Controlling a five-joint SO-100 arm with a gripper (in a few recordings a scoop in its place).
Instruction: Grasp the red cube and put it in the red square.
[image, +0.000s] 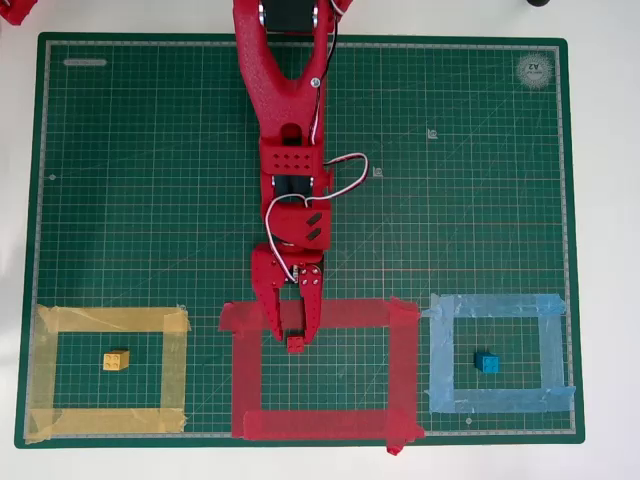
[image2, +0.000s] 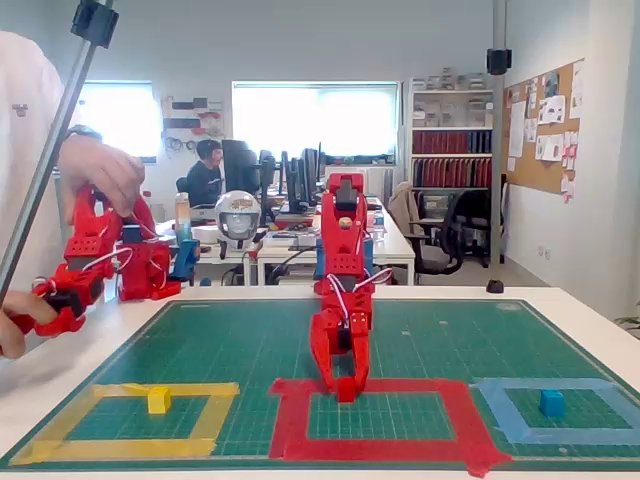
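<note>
Three tape outlines sit along the bottom of the green mat (image: 150, 200) in the overhead view: yellow outline (image: 108, 320) lower left, red square (image: 320, 425) bottom centre, blue outline (image: 500, 305) lower right. Red arm (image: 285, 120) comes down from top centre, claw (image: 294, 335) pointing at the lower edge of the frame. Red cube (image: 296, 344) is right at the claw tips, between the two fingers, just inside the top strip of the red square, left of the square's centre. Fingers sit close on both sides of the cube but are part open, not clamped on it. In the fixed view the claw (image2: 346, 385) is low at the far strip of the red square (image2: 380, 450), centre frame, tips at about mat level; the cube (image2: 346, 391) blends with the red fingers and tape there, but it rests on the mat. Yellow block (image: 116, 360) lies inside the yellow outline, roughly centred. Blue block (image: 487, 363) lies inside the blue outline, also roughly centred. Both are well apart from the claw.
</note>
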